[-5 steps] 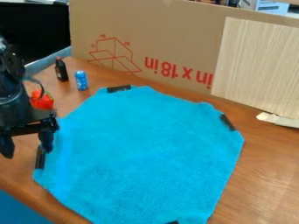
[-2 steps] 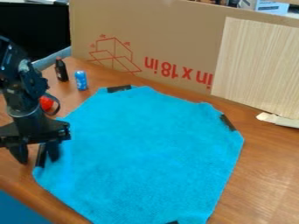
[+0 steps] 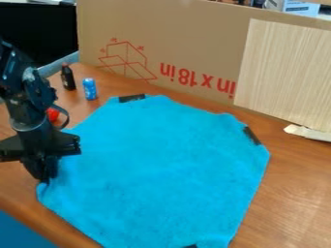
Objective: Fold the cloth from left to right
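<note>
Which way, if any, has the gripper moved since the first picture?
Yes: the gripper went rightward in view against the unmoved blue can, jaws now closed at the cloth's edge.

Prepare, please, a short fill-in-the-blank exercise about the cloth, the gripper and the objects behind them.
1. The cloth lying on the table is ______ in colour.
2. The gripper is at the cloth's ______ edge, as seen in the picture.
3. In the picture, the small can stands to the ______ of the dark bottle.
4. The large lettering on the cardboard is printed in ______.

Missing words: blue; left; right; red.
</note>
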